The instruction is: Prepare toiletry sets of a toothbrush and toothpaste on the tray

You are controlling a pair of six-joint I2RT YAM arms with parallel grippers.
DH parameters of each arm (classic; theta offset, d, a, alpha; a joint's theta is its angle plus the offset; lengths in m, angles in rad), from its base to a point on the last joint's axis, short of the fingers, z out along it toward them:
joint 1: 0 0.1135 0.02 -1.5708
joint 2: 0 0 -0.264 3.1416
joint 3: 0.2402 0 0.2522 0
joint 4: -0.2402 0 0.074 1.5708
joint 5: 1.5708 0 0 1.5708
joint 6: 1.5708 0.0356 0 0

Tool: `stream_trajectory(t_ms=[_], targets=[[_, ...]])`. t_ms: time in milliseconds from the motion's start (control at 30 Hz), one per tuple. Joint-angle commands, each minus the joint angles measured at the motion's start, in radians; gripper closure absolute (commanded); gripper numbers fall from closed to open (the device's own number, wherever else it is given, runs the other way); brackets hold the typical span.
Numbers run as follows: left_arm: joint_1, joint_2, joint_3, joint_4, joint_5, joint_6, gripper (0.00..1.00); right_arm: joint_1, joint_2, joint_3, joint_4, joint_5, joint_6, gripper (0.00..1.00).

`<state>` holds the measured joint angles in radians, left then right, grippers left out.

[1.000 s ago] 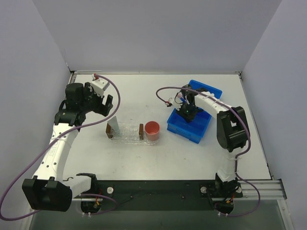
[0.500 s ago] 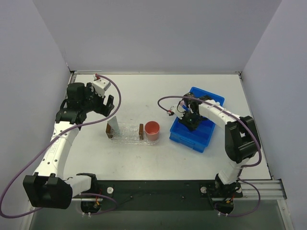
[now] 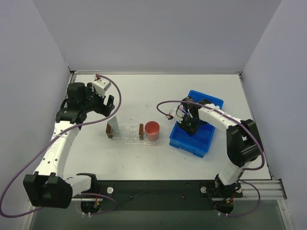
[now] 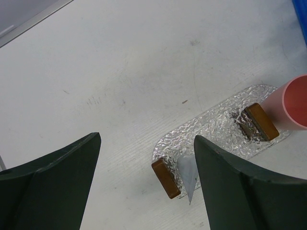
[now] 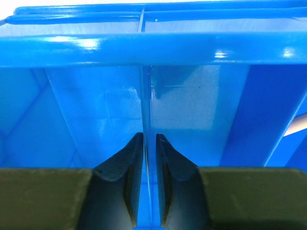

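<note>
The clear bumpy tray [image 3: 127,133] [image 4: 216,120] lies left of centre with a brown block at each end. A whitish-grey toothpaste [image 3: 115,123] [image 4: 188,172] tube leans on its left end beside the brown block [image 4: 166,178]. My left gripper [image 3: 109,102] [image 4: 146,139] hangs open above the table, up and left of the tray, with nothing between its fingers. My right gripper [image 3: 188,125] [image 5: 149,136] reaches down into the blue bin [image 3: 203,144] [image 5: 144,48], shut on the thin divider wall [image 5: 148,110]. The toothbrush is in the blue bin.
A pink cup [image 3: 152,130] [image 4: 295,103] stands against the tray's right end, between tray and bin. The second brown block [image 3: 141,131] [image 4: 259,122] sits on the tray beside the cup. Walls close the table at the back and both sides.
The blue bin has slid toward the near edge and turned a little, pulled by my right gripper. The left arm has barely moved.
</note>
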<state>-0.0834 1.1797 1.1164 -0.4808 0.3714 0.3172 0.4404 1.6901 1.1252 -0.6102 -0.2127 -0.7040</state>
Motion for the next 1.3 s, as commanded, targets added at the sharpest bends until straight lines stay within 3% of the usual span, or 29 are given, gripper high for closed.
stream_trajectory(t_ms=[0, 200, 433, 700, 900, 1267], targets=[[0.004, -0.017, 0.016, 0.033, 0.017, 0.000, 0.11, 0.014, -0.023, 0.013, -0.017, 0.013, 0.029, 0.84], [0.004, -0.029, 0.014, 0.024, 0.009, 0.008, 0.11, 0.018, -0.047, 0.062, -0.039, 0.030, 0.058, 0.72], [0.004, -0.029, 0.008, 0.025, 0.012, 0.016, 0.11, 0.026, -0.139, 0.226, -0.175, 0.016, 0.104, 0.59], [0.004, -0.020, 0.003, 0.056, 0.032, -0.013, 0.11, -0.048, -0.145, 0.375, -0.203, 0.039, 0.150, 0.58], [0.004, -0.011, 0.002, 0.082, 0.038, -0.026, 0.11, -0.167, 0.005, 0.521, -0.203, 0.024, 0.245, 0.57], [0.004, -0.008, 0.017, 0.051, 0.027, -0.021, 0.11, -0.250, 0.301, 0.731, -0.189, 0.035, 0.299, 0.56]])
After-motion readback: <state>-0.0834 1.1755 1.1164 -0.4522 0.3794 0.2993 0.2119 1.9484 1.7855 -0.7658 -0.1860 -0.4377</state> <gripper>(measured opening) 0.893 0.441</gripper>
